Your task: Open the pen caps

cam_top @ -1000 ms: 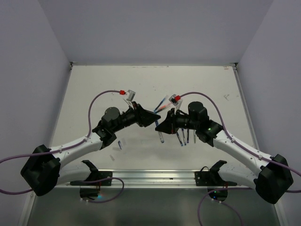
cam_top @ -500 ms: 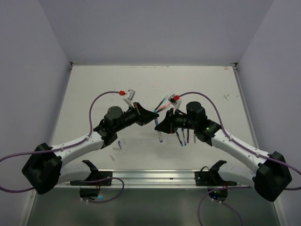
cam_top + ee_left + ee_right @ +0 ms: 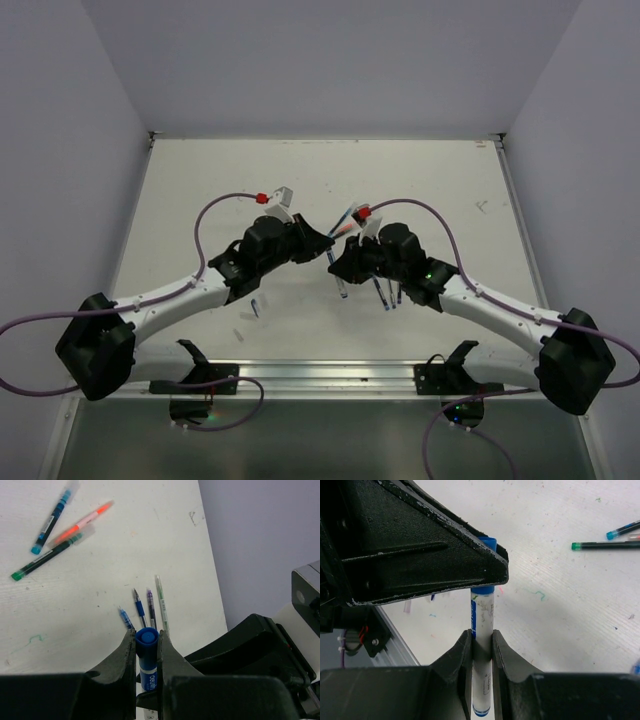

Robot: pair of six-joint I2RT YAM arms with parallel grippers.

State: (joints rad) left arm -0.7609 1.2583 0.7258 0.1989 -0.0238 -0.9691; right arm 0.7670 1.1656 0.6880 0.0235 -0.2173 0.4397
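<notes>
Both grippers hold one pen between them above the table's middle. My left gripper is shut on its blue pen cap, seen end-on. My right gripper is shut on the pen's white barrel. The cap shows partly behind the left gripper's black finger. In the top view the left gripper and right gripper meet tip to tip. Three capped pens lie on the table: blue, orange-red and green.
Several uncapped pens lie side by side under the right arm, also in the top view. A small loose blue piece lies near the left arm. A metal rail runs along the table's near edge.
Both arms have shifted their wrists and forearms inward toward the middle. The grippers stay together on the pen at about the same spot.
</notes>
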